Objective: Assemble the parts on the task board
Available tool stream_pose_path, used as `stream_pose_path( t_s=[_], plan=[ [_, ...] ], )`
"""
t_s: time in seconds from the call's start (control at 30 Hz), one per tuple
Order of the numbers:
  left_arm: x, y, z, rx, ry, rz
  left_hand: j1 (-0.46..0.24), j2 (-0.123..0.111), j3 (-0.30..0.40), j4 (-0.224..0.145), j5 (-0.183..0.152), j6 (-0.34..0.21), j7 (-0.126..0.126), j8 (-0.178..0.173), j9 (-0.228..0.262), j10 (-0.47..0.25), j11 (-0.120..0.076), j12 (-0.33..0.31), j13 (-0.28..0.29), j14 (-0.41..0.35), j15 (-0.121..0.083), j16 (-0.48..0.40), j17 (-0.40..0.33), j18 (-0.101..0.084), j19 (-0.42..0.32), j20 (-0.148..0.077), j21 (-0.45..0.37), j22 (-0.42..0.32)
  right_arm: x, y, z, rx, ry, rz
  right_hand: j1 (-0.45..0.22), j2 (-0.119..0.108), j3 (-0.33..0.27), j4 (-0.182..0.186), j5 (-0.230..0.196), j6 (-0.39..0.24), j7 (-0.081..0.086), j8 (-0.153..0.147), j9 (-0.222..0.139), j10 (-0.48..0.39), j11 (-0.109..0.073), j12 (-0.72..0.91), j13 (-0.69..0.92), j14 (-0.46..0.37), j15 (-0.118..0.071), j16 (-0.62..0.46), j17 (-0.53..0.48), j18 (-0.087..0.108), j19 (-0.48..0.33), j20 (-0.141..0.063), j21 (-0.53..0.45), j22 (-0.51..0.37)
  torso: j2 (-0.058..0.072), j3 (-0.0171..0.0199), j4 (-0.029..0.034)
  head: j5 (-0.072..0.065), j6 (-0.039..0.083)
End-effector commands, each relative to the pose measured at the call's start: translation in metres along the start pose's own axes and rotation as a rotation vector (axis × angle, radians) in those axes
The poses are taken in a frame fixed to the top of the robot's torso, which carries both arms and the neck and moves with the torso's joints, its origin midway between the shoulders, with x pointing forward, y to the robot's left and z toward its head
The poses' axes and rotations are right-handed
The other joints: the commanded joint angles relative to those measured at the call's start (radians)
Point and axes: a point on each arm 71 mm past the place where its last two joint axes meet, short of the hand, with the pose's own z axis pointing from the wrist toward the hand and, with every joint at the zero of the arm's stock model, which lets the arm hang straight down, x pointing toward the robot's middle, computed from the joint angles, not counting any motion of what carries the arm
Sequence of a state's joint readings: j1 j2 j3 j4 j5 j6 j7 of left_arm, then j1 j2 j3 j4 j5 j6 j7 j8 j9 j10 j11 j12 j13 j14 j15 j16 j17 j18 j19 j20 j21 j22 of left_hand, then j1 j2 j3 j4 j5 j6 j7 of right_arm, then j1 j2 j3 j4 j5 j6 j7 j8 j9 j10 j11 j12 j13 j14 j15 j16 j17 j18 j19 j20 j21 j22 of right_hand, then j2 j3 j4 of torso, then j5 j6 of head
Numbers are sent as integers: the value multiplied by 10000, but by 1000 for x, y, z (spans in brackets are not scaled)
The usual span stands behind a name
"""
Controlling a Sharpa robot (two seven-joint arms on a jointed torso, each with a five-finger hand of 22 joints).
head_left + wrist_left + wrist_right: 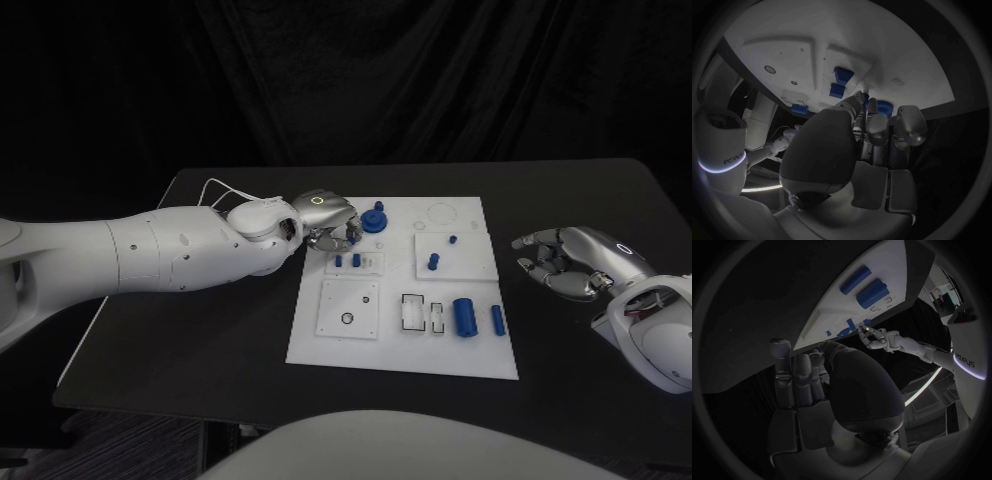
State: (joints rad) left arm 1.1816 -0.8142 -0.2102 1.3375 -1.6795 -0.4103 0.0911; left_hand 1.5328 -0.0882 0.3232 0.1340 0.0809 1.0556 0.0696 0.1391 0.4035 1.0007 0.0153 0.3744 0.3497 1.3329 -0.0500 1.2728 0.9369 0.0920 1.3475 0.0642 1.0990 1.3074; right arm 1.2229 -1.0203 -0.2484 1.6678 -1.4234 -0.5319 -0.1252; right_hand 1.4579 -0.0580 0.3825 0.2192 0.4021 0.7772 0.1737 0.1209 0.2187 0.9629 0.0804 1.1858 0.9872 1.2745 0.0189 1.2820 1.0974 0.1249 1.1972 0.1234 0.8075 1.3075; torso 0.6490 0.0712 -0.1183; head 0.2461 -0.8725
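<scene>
- Step in hand, as I judge it: work on the far-left corner of the task board [454, 355], where the left hand [326, 222] hovers just beside a blue flanged part [375, 219] at about 11 o'clock on the plate.
- Left hand: fingers [877, 127] curled downward toward the board, tips close to the blue part and the two small blue pegs [346, 261] in the recessed tile below it. Whether anything is pinched I cannot tell; the fingertips hide the contact.
- Left arm reaches in from 9 o'clock, wrist bent down over the plate edge.
- Right hand [570, 262] hovers off the board at 3 o'clock above the black table [188, 330], fingers curled in loosely, nothing visible in them.
- Loose parts: a thick blue cylinder [464, 316] and a thinner blue rod [498, 319] lie at about 5 o'clock on the plate.
- Next move probably calls for a fine pinch and a straight vertical seat; risk is a tilted part jamming.
</scene>
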Motion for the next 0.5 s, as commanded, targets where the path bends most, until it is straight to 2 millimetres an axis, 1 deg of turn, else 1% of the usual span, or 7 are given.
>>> stream_pose_path(
  t_s=[0.03,0.23,0.5],
  plan=[
    [3,-2,1,97,182,-36,11,-29,4,83,-42,-50,-9,-47,-4,-23,7,-45,-15,-74,-21,-44,3,33,-46,-2,-44,1363,1,0,-1,-42,9,-3,-4,-56,64,-13,44,56,-18,-8,-11,-56,43,-50,-9,-44,11,-60,-9,202,-13,20,-34,689,4,1,-1,-5,-1],
    [3,-3,3,79,60,-18,49,-6,26,71,-27,-44,-4,-51,-6,-1,6,-47,-23,-57,-24,-29,37,27,-28,-1,-14,1372,1,0,-1,-44,11,-3,-4,-56,64,-13,44,56,-18,-8,-11,-56,43,-50,-9,-44,11,-60,-9,202,-13,20,-34,689,-2,3,-2,-10,-1],
    [2,-2,2,-13,-120,-6,99,-15,40,40,29,-28,7,-52,-6,34,12,-46,-32,-33,-27,-13,68,22,-8,-3,12,1382,1,0,-1,-44,26,-5,-4,-56,64,-13,44,56,-18,-8,-11,-56,43,-50,-9,-44,11,-60,-9,202,-13,20,-34,689,3,0,-5,26,-1]
  ],
)
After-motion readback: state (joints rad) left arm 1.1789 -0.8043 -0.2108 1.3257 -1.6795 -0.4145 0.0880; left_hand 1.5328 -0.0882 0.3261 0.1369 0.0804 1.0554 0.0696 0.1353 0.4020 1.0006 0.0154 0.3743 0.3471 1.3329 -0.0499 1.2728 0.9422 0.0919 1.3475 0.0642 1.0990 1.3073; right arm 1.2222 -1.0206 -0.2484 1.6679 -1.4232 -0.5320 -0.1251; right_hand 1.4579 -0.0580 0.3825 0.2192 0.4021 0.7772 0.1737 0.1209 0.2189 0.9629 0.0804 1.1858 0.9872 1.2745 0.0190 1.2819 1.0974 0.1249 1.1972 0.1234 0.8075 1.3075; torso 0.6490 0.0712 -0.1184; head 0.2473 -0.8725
